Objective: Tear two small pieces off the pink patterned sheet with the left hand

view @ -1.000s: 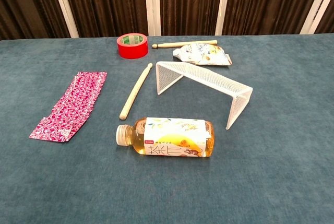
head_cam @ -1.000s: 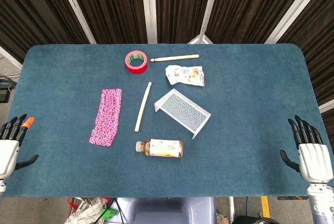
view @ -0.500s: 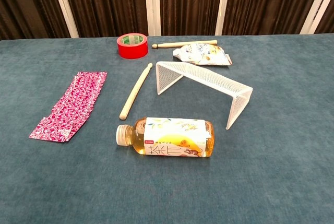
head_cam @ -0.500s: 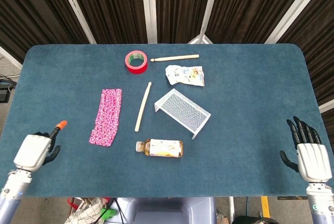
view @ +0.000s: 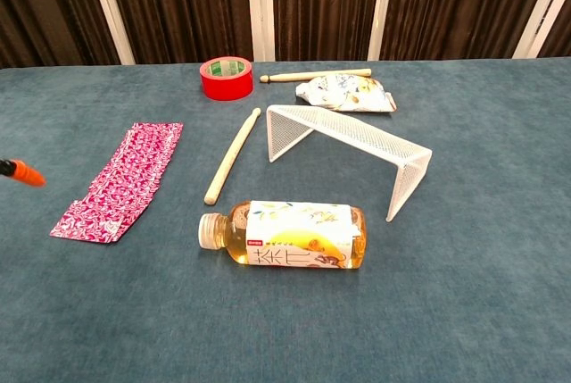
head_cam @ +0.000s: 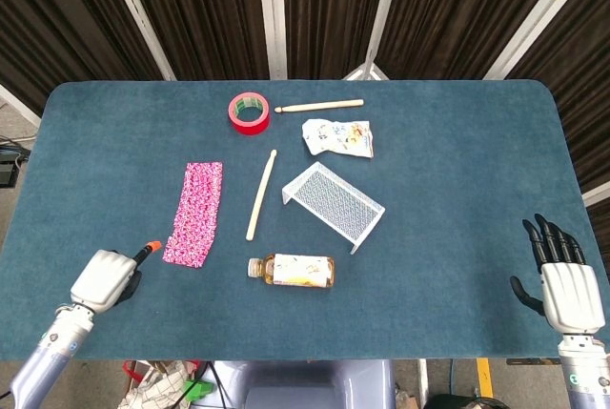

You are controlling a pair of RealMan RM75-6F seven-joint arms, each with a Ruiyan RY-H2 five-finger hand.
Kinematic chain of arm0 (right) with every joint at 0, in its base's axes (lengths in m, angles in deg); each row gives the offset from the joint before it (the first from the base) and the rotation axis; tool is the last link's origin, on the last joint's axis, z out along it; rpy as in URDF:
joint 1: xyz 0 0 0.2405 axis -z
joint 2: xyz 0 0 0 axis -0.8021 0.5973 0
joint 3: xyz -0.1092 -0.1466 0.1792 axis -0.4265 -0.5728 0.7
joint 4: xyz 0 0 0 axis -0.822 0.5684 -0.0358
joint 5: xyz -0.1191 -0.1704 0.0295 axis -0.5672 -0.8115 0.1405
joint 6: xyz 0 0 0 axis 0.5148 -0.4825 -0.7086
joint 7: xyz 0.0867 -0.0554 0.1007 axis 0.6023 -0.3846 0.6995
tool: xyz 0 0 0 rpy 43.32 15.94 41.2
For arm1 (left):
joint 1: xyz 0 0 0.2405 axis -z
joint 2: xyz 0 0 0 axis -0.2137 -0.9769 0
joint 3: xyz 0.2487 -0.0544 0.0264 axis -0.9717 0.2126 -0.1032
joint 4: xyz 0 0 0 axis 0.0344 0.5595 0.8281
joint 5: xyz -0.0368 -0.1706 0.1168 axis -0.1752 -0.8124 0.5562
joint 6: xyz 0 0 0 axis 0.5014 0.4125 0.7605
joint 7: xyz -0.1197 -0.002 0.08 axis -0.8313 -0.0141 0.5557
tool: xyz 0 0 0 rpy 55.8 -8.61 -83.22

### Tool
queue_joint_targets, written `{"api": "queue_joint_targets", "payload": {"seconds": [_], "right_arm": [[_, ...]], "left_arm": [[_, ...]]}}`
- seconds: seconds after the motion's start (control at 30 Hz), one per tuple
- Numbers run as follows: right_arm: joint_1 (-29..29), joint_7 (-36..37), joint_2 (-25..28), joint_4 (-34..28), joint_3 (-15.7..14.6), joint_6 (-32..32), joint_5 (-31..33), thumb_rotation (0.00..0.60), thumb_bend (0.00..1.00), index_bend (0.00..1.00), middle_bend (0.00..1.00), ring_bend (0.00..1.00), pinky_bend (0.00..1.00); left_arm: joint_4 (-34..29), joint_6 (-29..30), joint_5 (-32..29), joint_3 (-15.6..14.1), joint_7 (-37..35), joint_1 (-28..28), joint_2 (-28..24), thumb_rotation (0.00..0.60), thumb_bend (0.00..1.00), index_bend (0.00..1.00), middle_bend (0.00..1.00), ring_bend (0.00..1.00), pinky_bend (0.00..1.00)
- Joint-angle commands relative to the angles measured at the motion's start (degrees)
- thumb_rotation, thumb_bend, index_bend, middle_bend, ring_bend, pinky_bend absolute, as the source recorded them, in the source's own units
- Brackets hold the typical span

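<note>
While flat on the blue surface: pink patterned sheet lies left of centre, untorn, long axis running away from the robot.
Left hand: just beside the sheet's near left corner, apart from it; grasps nothing, one orange-tipped finger extended toward the sheet, remaining fingers hard to make out.
Right hand: at the near right edge, fingers spread, empty.
Change: left hand has come in from the left edge toward the sheet over the last second; sheet unmoved; right hand barely shifted.
</note>
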Motion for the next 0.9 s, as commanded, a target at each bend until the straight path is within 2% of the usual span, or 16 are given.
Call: {"api": "queue_joint_targets", "payload": {"seconds": [0.03, 0.47, 0.73, 0.9], "right_arm": [[0.02, 0.22, 0.01, 0.07, 0.02, 0.01, 0.05, 0.600, 0.32, 0.04, 0.04, 0.09, 0.14], [0.21, 0.98, 0.33, 0.10, 0.19, -0.33, 0.11, 0.600, 0.32, 0.04, 0.04, 0.09, 0.14], [0.23, 1.25, 0.42, 0.27, 0.28, -0.20, 0.34, 0.600, 0.32, 0.04, 0.04, 0.09, 0.14], [0.22, 1.31, 0.39, 0.36, 0.21, -0.14, 0.20, 0.600, 0.32, 0.04, 0.04, 0.09, 0.14]], "left_arm": [[-1.34, -2.08, -2.29, -0.32, 2.73, 0.84, 0.62, 0.600, 0.84, 0.21, 0.85, 0.72, 0.61], [-2.44, -6.15, -11.85, 1.44, 13.60, 3.45, 3.92, 0.600, 0.85, 0.21, 0.85, 0.73, 0.61], [-2.57, -7.85, -15.60, 2.61, 16.81, 6.07, 6.01, 0.600, 0.85, 0.19, 0.85, 0.73, 0.61], [-2.79, -7.50, -16.28, 2.13, 17.58, 6.81, 6.42, 0.600, 0.85, 0.19, 0.85, 0.73, 0.61]]}}
